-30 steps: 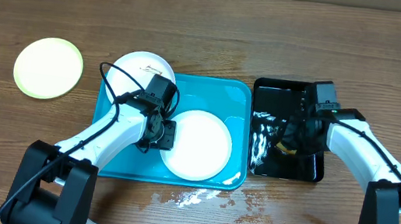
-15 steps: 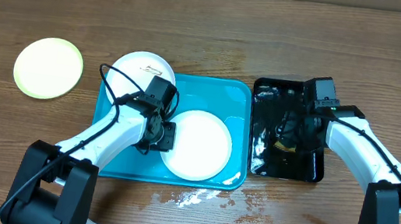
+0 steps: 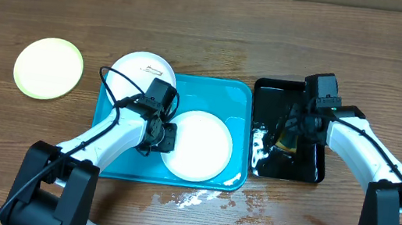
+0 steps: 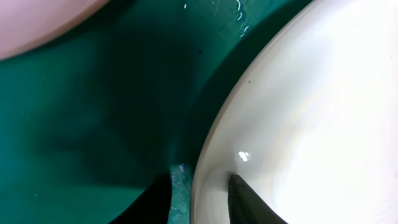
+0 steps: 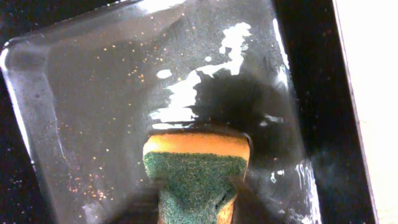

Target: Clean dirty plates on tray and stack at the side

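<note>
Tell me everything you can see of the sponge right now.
The sponge is a small block of yellow foam with a dark green scouring layer. It sits between the fingers of the right hand, apparently gripped, with the green layer facing the wrist camera. It is above the wet, glossy black tray. Whether it touches the tray's floor cannot be told.

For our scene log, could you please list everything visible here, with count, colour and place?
table: one, brown wood, under everything
tray: one, turquoise, centre
centre plate: one, white, in the tray
rear plate: one, white, overlapping the tray's far-left corner
side plate: one, pale yellow-green, table's left
black tray: one, glossy black, wet, right of the tray
sponge: one, yellow and green, over the black tray
water: one patch, clear, before the tray
left end effector: one, black, open astride the centre plate's rim
right end effector: one, black, holding the sponge
</note>
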Motion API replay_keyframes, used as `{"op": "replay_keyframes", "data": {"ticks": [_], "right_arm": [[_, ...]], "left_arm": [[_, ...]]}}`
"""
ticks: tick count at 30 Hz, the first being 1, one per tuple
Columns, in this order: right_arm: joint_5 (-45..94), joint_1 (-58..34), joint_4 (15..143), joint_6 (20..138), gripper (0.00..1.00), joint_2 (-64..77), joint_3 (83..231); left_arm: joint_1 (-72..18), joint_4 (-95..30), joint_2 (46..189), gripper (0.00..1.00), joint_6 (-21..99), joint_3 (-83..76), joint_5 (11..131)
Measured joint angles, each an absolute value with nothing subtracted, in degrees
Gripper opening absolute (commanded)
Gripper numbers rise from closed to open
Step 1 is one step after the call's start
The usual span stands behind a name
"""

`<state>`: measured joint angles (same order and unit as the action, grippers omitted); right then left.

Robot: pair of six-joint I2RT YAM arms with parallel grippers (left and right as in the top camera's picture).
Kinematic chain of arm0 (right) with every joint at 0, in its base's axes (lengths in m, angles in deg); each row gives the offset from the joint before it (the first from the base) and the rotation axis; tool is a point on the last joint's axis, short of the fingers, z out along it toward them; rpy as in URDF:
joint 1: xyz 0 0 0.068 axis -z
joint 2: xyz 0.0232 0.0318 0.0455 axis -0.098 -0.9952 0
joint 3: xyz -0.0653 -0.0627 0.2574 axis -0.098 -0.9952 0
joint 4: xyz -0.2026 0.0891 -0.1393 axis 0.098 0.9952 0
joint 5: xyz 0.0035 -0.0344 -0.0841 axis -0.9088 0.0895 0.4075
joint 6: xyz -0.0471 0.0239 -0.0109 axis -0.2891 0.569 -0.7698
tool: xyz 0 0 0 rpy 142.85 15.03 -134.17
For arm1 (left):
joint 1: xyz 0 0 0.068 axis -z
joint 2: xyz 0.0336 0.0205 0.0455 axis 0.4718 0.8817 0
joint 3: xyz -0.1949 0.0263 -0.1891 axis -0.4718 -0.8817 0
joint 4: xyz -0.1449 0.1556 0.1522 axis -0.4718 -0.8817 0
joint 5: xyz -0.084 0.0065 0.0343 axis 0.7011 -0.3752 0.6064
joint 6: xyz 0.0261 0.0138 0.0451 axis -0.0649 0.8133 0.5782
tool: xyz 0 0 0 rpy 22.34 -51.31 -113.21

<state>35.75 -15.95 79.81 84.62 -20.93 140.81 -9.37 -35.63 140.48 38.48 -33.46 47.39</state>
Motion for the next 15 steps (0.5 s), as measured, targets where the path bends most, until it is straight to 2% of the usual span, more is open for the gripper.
{"op": "replay_keyframes", "data": {"ticks": [2,6,15], "right_arm": [[35.8,-16.0,79.8,84.6,0.79,-20.9,140.8],[35.8,-16.0,80.6,84.6,0.81,-20.9,140.8],[35.8,-16.0,81.8,84.6,0.86,-20.9,140.8]], "left_arm": [[-9.4,-35.6,140.5,0.21,38.3,-33.5,47.4],[-9.4,-35.6,140.5,0.05,38.4,-33.5,47.7],[-9.4,-39.0,140.4,0.04,39.7,-30.4,47.0]]}}
